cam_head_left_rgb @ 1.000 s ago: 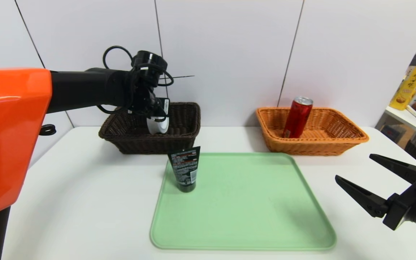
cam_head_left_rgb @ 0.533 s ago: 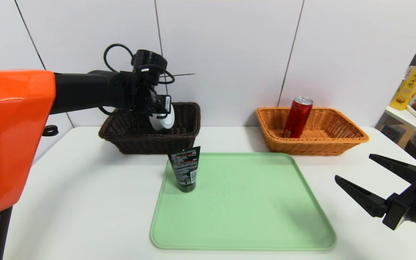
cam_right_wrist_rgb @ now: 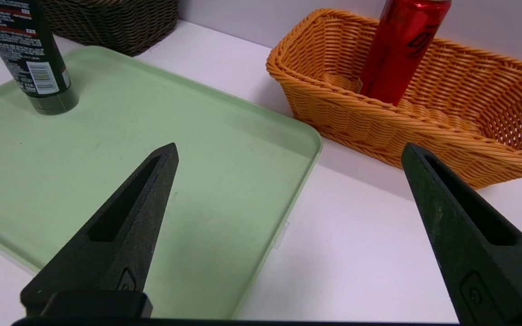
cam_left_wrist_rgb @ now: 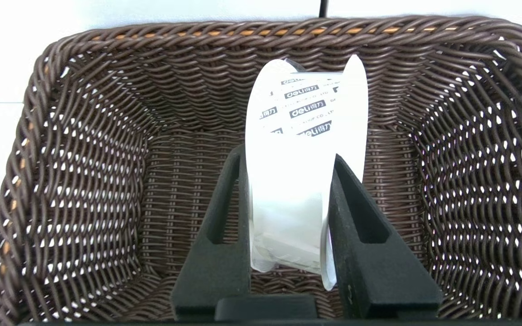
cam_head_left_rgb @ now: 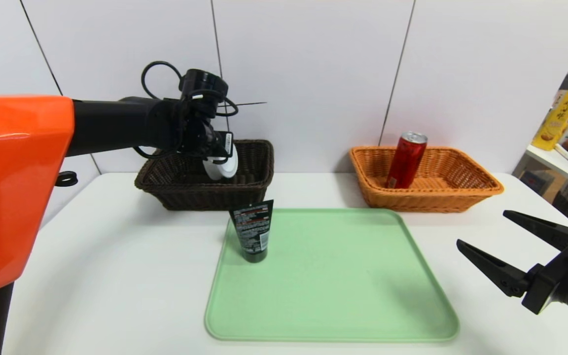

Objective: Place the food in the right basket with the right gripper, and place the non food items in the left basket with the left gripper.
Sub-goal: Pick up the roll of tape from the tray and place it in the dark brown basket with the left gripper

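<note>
My left gripper [cam_head_left_rgb: 221, 165] [cam_left_wrist_rgb: 288, 158] hangs over the dark brown left basket [cam_head_left_rgb: 165, 187] [cam_left_wrist_rgb: 84, 181], shut on the white roll [cam_head_left_rgb: 221, 168] [cam_left_wrist_rgb: 302, 149], which sits edge-on between its fingers above the basket floor. The black tube [cam_head_left_rgb: 252, 229] [cam_right_wrist_rgb: 30, 54] stands upright at the green tray's far left corner. The red can [cam_head_left_rgb: 406, 160] [cam_right_wrist_rgb: 399, 50] leans inside the orange right basket [cam_head_left_rgb: 461, 192] [cam_right_wrist_rgb: 447, 136]. Low at the table's right side, my right gripper [cam_head_left_rgb: 481, 229] [cam_right_wrist_rgb: 288, 151] is open with nothing between its fingers.
A green tray [cam_head_left_rgb: 333, 286] [cam_right_wrist_rgb: 107, 158] lies in the middle of the white table [cam_head_left_rgb: 106, 276], between the two baskets and me. A side table with boxes [cam_head_left_rgb: 560, 118] stands at the far right. A white wall rises right behind the baskets.
The left gripper has shifted slightly right and up over the dark basket with the roll still held. The right arm has stayed still.
</note>
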`<action>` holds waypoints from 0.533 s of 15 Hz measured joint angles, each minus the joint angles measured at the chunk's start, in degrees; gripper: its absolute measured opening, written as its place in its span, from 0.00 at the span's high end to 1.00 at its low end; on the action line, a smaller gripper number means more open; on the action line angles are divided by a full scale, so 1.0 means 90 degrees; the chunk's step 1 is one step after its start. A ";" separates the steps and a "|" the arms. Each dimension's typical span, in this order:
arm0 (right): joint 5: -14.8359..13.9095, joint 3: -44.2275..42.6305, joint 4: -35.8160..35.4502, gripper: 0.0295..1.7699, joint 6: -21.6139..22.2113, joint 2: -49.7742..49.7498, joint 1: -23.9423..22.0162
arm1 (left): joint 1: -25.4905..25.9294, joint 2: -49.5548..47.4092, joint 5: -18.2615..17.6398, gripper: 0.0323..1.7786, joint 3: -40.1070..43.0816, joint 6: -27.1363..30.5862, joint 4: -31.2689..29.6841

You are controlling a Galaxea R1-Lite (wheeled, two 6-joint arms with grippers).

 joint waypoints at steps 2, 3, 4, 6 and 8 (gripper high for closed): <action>-0.0004 0.0000 0.0000 0.04 0.0000 0.0000 0.0000 | 0.0000 -0.0064 0.0000 0.72 0.0064 0.0008 -0.0005; -0.0009 0.0003 -0.0003 0.04 0.0003 0.0000 0.0000 | 0.0000 -0.0116 0.0004 0.72 0.0144 0.0011 -0.0015; -0.0012 0.0008 0.0000 0.04 0.0003 0.0000 0.0000 | -0.0014 -0.0177 0.0016 0.72 0.0244 0.0018 -0.0031; -0.0019 0.0008 0.0000 0.04 0.0000 -0.0003 0.0000 | -0.0074 -0.0280 0.0230 0.72 0.0421 0.0033 -0.0076; -0.0019 0.0011 0.0000 0.04 0.0000 -0.0005 0.0003 | -0.0096 -0.0333 0.0347 0.72 0.0520 0.0024 -0.0153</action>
